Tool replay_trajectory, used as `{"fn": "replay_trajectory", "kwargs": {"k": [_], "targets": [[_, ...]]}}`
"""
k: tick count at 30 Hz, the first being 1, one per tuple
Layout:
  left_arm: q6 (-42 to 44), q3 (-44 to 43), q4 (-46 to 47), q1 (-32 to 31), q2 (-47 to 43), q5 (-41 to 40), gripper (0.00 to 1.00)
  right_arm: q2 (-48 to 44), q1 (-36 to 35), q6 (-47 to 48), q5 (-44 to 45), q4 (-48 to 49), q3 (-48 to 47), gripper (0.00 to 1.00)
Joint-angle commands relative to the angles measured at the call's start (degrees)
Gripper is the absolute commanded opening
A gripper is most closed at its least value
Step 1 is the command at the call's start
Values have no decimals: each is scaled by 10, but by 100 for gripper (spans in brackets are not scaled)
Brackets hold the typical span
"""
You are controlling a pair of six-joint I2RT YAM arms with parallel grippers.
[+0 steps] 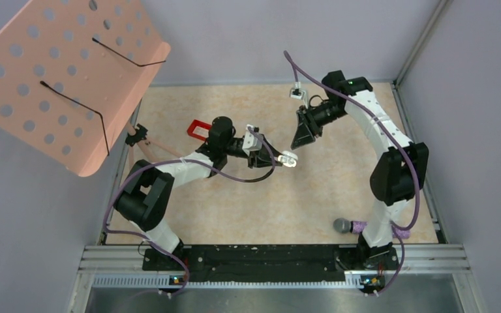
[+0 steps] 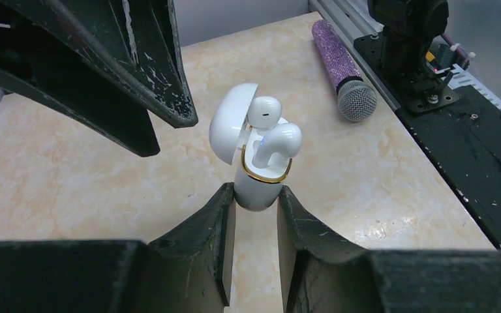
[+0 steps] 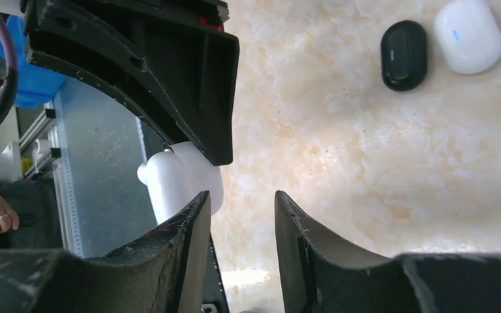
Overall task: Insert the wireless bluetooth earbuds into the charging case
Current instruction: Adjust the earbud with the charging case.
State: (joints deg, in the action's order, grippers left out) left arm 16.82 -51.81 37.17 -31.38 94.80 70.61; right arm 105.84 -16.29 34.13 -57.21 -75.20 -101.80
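Observation:
My left gripper (image 2: 256,195) is shut on the base of a white charging case (image 2: 259,186) with a gold rim and holds it above the table, lid open. Two glossy white earbuds sit in it, one at the back (image 2: 265,111) and one at the front (image 2: 278,141), heads sticking up. In the top view the left gripper (image 1: 279,158) holds the case (image 1: 289,160) mid-table. My right gripper (image 1: 299,141) hovers just above and beyond it, open and empty (image 3: 241,202). Its fingers (image 2: 137,78) loom over the case. The case also shows in the right wrist view (image 3: 173,182).
A purple glitter microphone (image 1: 349,225) lies near the right arm's base, also in the left wrist view (image 2: 340,65). A closed black case (image 3: 404,55) and a closed white case (image 3: 468,34) lie on the table. A pink perforated board (image 1: 65,72) overhangs the left. A red object (image 1: 199,129) sits behind the left arm.

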Motion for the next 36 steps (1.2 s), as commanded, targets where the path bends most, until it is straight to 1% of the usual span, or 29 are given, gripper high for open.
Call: {"fn": "replay_trajectory", "kwargs": {"k": [1, 6, 8, 10, 13, 15, 18, 21, 25, 28, 31, 36], "targets": [[-59, 6, 44, 2, -3, -33, 0, -4, 20, -23, 18, 21, -59, 40], [-145, 6, 67, 5, 3, -79, 0, -39, 43, -75, 58, 53, -69, 43], [-175, 7, 73, 5, 2, -110, 0, -58, 45, -90, 95, 60, -85, 43], [-207, 6, 69, 5, -4, -141, 0, -83, 45, -120, 120, 88, -83, 43], [-248, 2, 65, 7, -14, -175, 0, -138, 39, -203, 146, 168, -17, 45], [-261, 2, 65, 9, -17, -189, 0, -167, 31, -234, 151, 211, 26, 47], [-288, -3, 80, 16, -13, -194, 0, -181, 6, -237, 171, 222, 47, 49], [-311, -5, 99, 19, -11, -195, 0, -184, 0, -232, 167, 215, 61, 49], [-333, -4, 115, 20, -19, -182, 0, -190, 0, -123, 123, 164, 78, 49], [-344, -7, 122, 24, -25, -164, 0, -215, 0, -73, 91, 174, 124, 51], [-357, -14, 131, 29, -28, -142, 0, -234, 0, -94, 76, 224, 161, 54], [-391, -27, 142, 31, -25, -124, 0, -228, -5, -103, 42, 269, 176, 54]]}}
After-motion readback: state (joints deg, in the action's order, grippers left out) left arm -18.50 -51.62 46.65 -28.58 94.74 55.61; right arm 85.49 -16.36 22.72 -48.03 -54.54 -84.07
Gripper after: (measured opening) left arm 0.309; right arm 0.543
